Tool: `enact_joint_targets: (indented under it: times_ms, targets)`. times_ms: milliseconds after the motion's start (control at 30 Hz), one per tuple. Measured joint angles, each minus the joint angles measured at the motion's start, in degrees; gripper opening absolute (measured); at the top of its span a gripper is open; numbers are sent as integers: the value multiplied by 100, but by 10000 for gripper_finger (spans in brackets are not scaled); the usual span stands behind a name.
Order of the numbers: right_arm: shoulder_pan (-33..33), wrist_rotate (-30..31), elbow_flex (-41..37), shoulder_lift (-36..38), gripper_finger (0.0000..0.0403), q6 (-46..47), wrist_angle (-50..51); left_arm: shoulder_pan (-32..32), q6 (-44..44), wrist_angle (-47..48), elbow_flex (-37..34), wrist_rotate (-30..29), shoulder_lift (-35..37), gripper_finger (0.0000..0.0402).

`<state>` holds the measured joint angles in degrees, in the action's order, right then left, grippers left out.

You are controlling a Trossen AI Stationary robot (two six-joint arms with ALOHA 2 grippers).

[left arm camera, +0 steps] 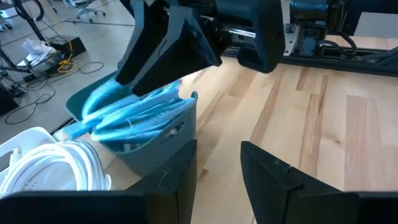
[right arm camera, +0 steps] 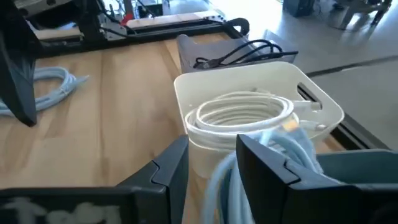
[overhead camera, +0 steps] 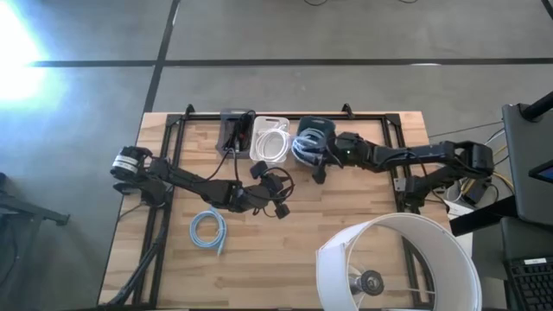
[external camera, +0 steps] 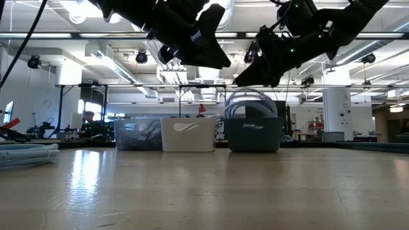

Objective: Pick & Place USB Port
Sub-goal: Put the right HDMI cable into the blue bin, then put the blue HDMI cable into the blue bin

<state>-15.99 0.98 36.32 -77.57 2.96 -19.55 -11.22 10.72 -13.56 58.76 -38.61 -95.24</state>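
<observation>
Grey concrete floor (overhead camera: 346,30) around the table; fluorescent ceiling lights (external camera: 96,48) overhead.

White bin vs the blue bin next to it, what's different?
The white bin holds a coiled white cable; the blue bin holds light blue cable piled above its rim. The right gripper hangs at the blue bin; none hangs at the white bin. Both stand in one row at the table's far edge.

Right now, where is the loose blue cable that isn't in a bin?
In the high view, the coiled blue cable lies on the wooden table, on its left side, about midway between the front and back edges, just in front of the left arm.
</observation>
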Motion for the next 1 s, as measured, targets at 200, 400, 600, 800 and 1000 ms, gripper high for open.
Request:
enact_joint_targets:
  times_ms: [200, 400, 600, 800, 1000]
  targets:
    - [-4, 1101, -2, 2, 130, -81, 554, 0, 3, 0, 0, 0, 0, 126]
    - [9, 1114, -11, 13, 125, -243, 1036, 0, 17, 0, 0, 0, 0, 126]
    - [24, 501, 74, 298, 125, -183, 1037, -3, 42, 89, 0, 84, 0, 126]
    - [205, 448, 190, 872, 117, 180, 1579, -85, 715, 1928, 150, 1006, 372, 126]
    - [500, 434, 131, 1276, 110, 236, 1834, -199, 1448, 3978, 341, 1989, 845, 120]
